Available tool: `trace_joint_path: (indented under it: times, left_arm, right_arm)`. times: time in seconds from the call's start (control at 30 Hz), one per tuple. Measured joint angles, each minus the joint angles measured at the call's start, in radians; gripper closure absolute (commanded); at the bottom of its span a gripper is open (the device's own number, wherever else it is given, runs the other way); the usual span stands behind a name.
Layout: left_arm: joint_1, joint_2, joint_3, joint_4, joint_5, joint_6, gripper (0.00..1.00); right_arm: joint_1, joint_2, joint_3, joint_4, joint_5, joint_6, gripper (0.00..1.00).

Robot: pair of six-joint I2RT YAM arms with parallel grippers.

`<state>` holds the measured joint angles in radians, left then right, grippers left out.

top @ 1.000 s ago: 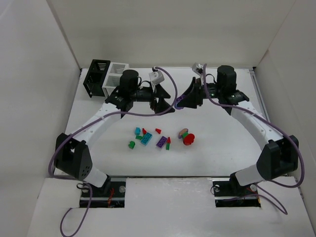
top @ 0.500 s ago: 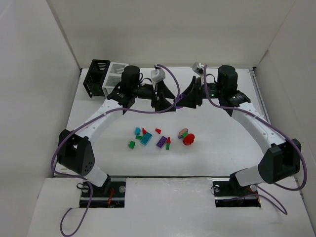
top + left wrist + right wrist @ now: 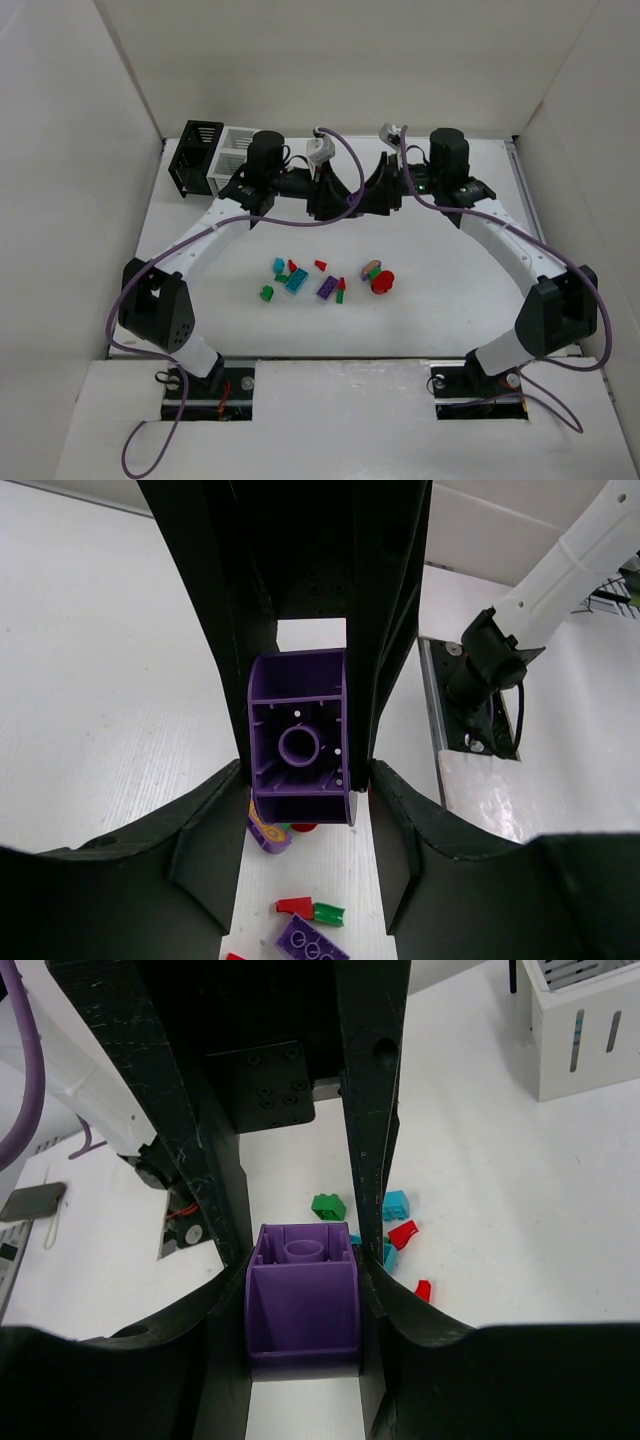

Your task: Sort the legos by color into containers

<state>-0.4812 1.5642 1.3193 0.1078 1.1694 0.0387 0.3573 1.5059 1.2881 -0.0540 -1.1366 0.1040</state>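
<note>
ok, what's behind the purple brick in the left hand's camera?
Bare white table, plus loose pieces: a purple-and-orange piece half covered by the purple brick, a red bit peeking out beside it, a red brick and a green brick lower down. Anything directly behind is hidden.

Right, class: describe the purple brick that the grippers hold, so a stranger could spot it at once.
Look to the far middle of the table, where the left gripper and right gripper meet tip to tip. Pinched between their fingers is the purple brick, hollow underside showing. It alone is off the table; the other legos lie scattered nearer the arm bases.
</note>
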Motion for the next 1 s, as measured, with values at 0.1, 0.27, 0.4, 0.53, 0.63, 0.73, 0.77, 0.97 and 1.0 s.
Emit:
trace_joint_path:
  times: [0.1, 0.27, 0.4, 0.53, 0.63, 0.73, 0.77, 0.97, 1.0]
  left_arm:
    - [0.001, 0.000, 0.001, -0.005, 0.000, 0.011, 0.68]
    - [0.000, -0.002, 0.002, -0.011, 0.004, 0.026, 0.36]
    - [-0.013, -0.002, 0.003, -0.025, 0.007, 0.040, 0.33]
    - [-0.014, -0.002, 0.008, -0.030, 0.002, 0.045, 0.48]
    - [-0.012, -0.002, 0.009, -0.030, -0.005, 0.044, 0.63]
    - [-0.006, -0.002, 0.009, -0.023, -0.002, 0.027, 0.76]
    - [-0.006, -0.002, 0.009, -0.019, -0.001, 0.019, 0.84]
    - [-0.004, -0.002, 0.009, 0.014, 0.005, -0.018, 0.98]
    - [-0.003, -0.002, 0.009, 0.016, 0.006, -0.021, 0.98]
  right_arm:
    - [0.000, 0.002, 0.006, -0.005, -0.001, 0.000, 1.00]
    - [-0.003, 0.002, 0.010, -0.005, 0.003, 0.006, 1.00]
    - [-0.003, 0.007, 0.030, -0.003, 0.003, 0.021, 1.00]
    - [-0.002, 0.007, 0.039, 0.002, -0.002, 0.030, 1.00]
    - [0.003, 0.007, 0.041, 0.002, -0.014, 0.036, 1.00]
    - [0.006, 0.008, 0.045, 0.003, -0.017, 0.036, 1.00]
    - [0.006, 0.008, 0.045, 0.003, -0.018, 0.036, 1.00]
    - [0.006, 0.008, 0.055, 0.010, -0.018, 0.050, 0.85]
    - [0.006, 0.008, 0.056, 0.010, -0.018, 0.051, 0.82]
